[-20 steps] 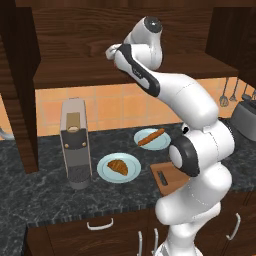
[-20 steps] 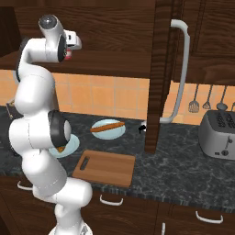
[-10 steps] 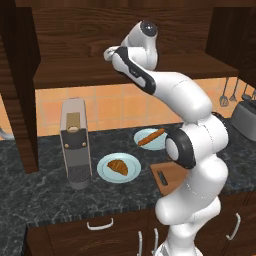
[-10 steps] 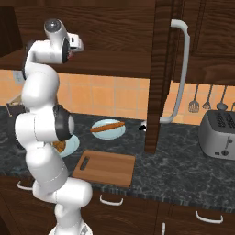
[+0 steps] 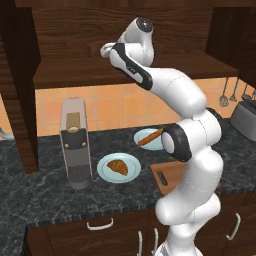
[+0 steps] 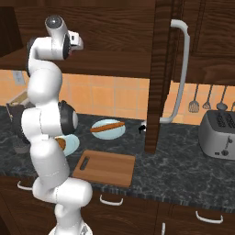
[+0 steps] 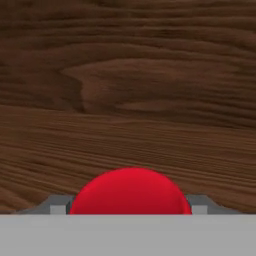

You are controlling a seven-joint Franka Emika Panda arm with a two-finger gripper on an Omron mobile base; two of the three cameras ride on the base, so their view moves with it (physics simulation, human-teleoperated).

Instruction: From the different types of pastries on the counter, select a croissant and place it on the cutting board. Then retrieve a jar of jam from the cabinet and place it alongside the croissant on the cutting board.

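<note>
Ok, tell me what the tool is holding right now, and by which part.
Cannot be told for sure. The jar of jam's red lid sits between the tool tips inside the cabinet, but no contact is visible.

No words, numbers or signs can be read on anything here. Nothing in these pictures has writing clear enough to read.

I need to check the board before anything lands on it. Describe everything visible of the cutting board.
The cutting board is a flat, rectangular, light-brown wooden slab with visible grain, lying on the dark speckled counter near its front edge. A dark slot handle is cut into its left end in the right base view. Nothing lies on its visible top. In the left base view, the arm hides most of it, leaving only the slot end in sight. The pale-blue plates sit just beyond it.
</note>
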